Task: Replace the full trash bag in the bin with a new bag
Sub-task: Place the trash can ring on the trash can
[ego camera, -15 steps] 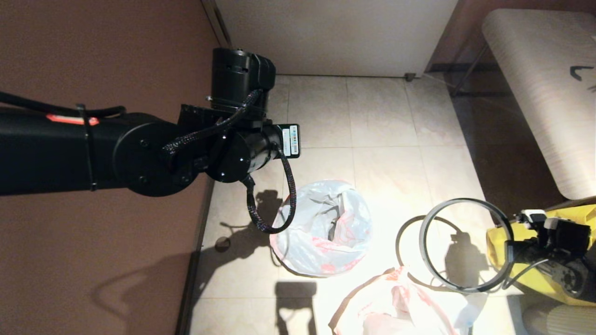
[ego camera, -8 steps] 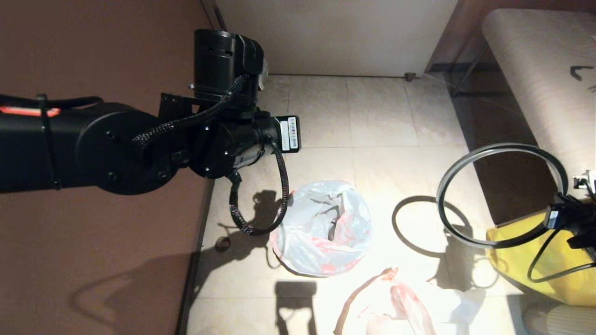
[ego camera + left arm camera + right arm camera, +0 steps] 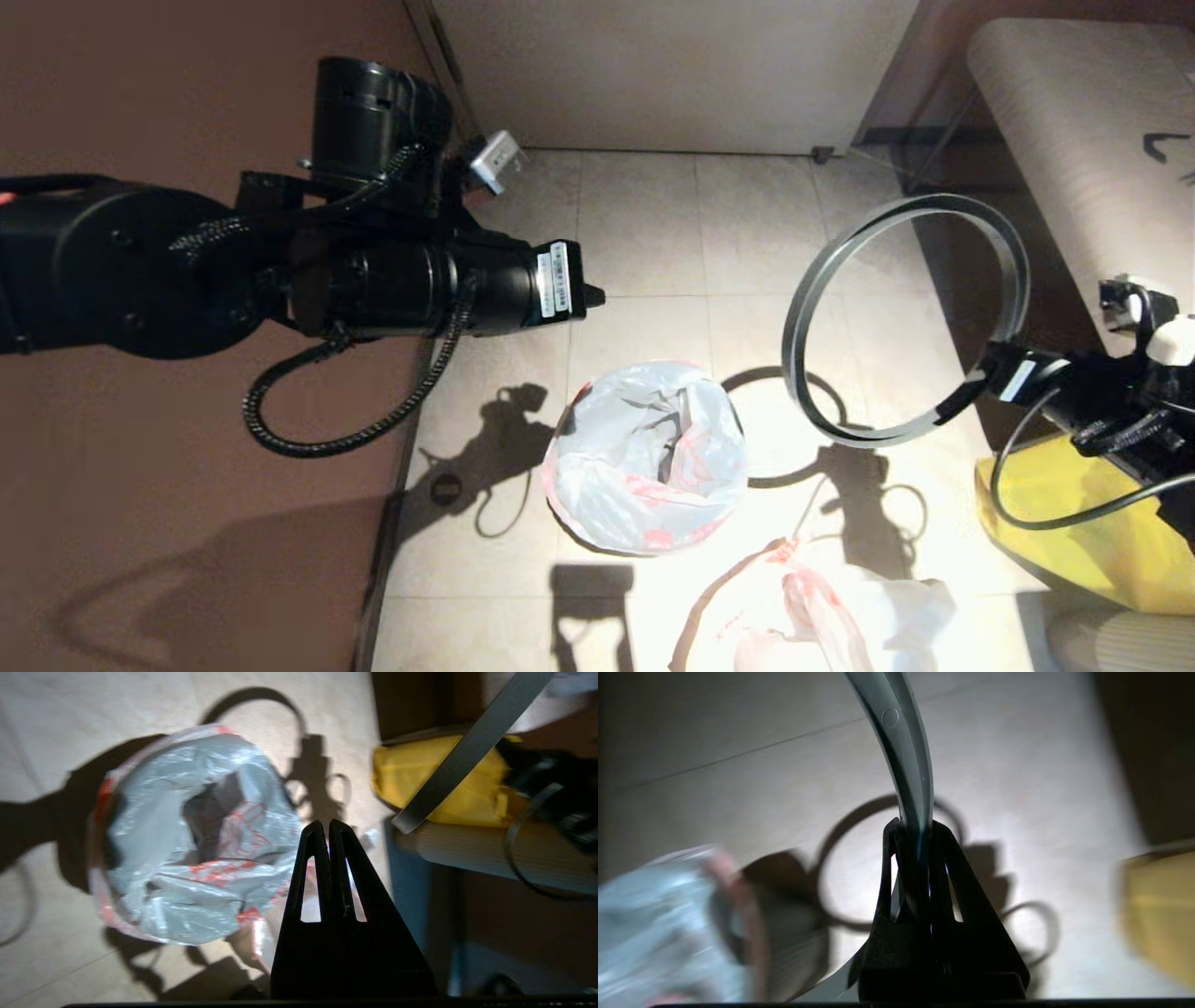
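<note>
On the left, our left claw (image 3: 329, 828) hangs pinched shut and empty above the bin (image 3: 644, 457), which stands on the floor lined with a crumpled white, red-printed bag (image 3: 196, 844) draped over its rim. On the right, our right claw (image 3: 913, 833) is clamped on the thin grey hoop (image 3: 901, 317), held tilted in the air near the bin. Gripped at one edge only, the hoop could twist or slip, or snag the loose bag.

Both arms are glossy black with round joint housings, the left arm (image 3: 280, 271) looped by a braided black cable and bearing a white barcode label (image 3: 553, 282) near its wrist, while the right arm (image 3: 1111, 401) trails a thin black cable, and the tapered black fingers (image 3: 343, 868) have triangular cut-outs.
</note>
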